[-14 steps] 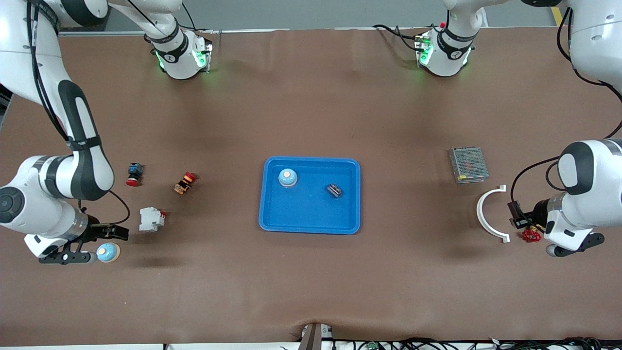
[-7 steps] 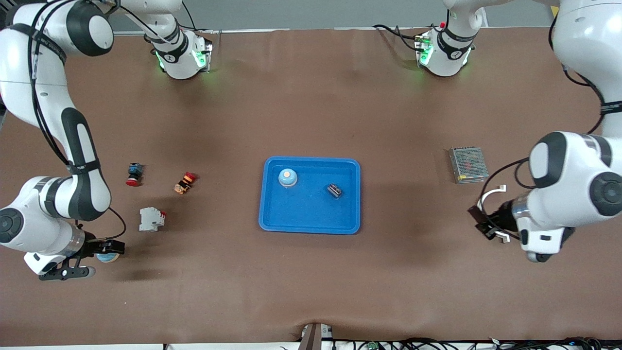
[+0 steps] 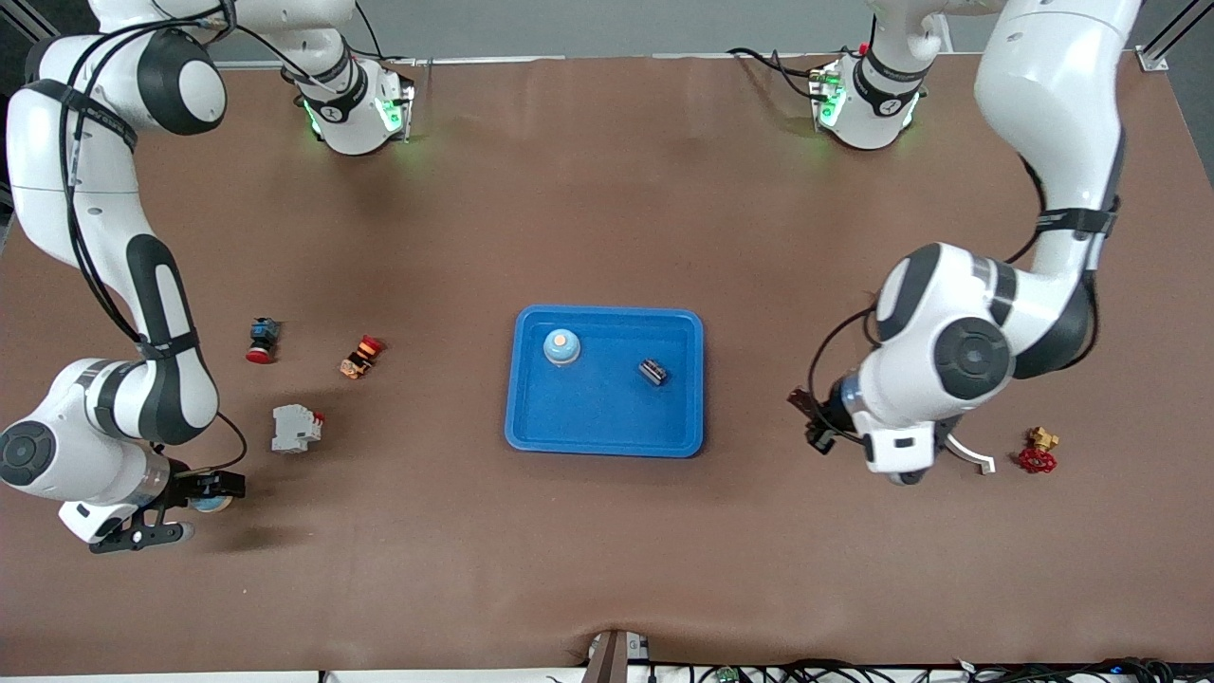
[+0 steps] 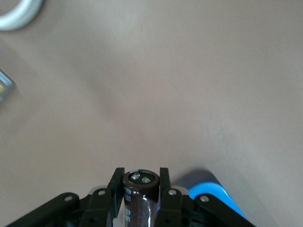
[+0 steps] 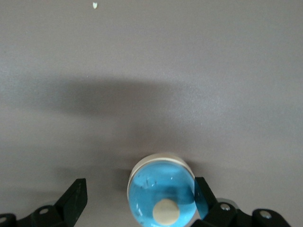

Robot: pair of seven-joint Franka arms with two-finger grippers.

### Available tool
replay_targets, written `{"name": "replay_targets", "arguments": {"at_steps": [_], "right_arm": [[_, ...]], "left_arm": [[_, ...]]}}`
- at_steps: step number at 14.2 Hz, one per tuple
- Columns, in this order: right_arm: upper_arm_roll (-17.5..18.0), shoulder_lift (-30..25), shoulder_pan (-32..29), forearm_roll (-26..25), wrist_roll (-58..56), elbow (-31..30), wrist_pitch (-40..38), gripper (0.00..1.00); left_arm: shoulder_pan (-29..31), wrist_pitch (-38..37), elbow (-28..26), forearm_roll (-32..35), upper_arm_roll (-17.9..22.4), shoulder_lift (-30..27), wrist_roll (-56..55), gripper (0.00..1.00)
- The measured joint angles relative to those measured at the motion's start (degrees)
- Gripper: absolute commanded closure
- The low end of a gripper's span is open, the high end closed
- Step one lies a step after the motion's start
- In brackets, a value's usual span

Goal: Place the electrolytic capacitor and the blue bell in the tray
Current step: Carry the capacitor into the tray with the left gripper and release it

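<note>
The blue tray (image 3: 607, 432) lies mid-table. In it are a blue bell (image 3: 561, 347) and a small dark part (image 3: 652, 371). A second blue bell (image 3: 212, 503) stands on the table near the right arm's end; it also shows in the right wrist view (image 5: 161, 194). My right gripper (image 3: 194, 495) is open around this bell (image 5: 139, 201): one finger is at its side, the other stands apart. My left gripper (image 3: 816, 425) is shut on a dark brown electrolytic capacitor (image 4: 139, 194) and holds it over the bare table beside the tray, whose corner (image 4: 222, 196) shows in the left wrist view.
A red-and-blue push button (image 3: 263, 340), an orange-and-red button (image 3: 361, 357) and a white breaker (image 3: 296, 428) lie between the right gripper and the tray. A white arc piece (image 3: 975, 457) and a red valve (image 3: 1039, 455) lie near the left arm's end.
My left arm has swung from its end of the table toward the tray with the capacitor. My right gripper has shifted slightly over the bell, now covering more of it.
</note>
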Motion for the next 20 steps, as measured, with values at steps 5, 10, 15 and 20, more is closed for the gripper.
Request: {"name": "replay_targets", "arguments": {"at_steps": [5, 10, 15, 20], "right_arm": [[0.0, 0.5, -0.6, 0.0, -2.2, 0.0, 0.6, 0.0], [0.0, 0.9, -0.7, -0.4, -2.9, -0.1, 1.5, 0.0], [0.0, 1.7, -1.4, -0.9, -4.2, -0.2, 3.1, 0.0], [0.0, 1.7, -1.5, -0.9, -4.4, -0.2, 3.3, 0.16]], "left_arm": [[-6.8, 4.9, 0.1, 0.0, 0.1, 3.3, -8.0, 1.0], [-12.4, 9.2, 0.3, 0.0, 2.4, 6.1, -10.6, 1.0], [-15.3, 15.8, 0.3, 0.0, 4.8, 9.6, -10.6, 1.0], [-15.4, 19.4, 0.4, 0.0, 4.9, 11.7, -10.6, 1.0]]}}
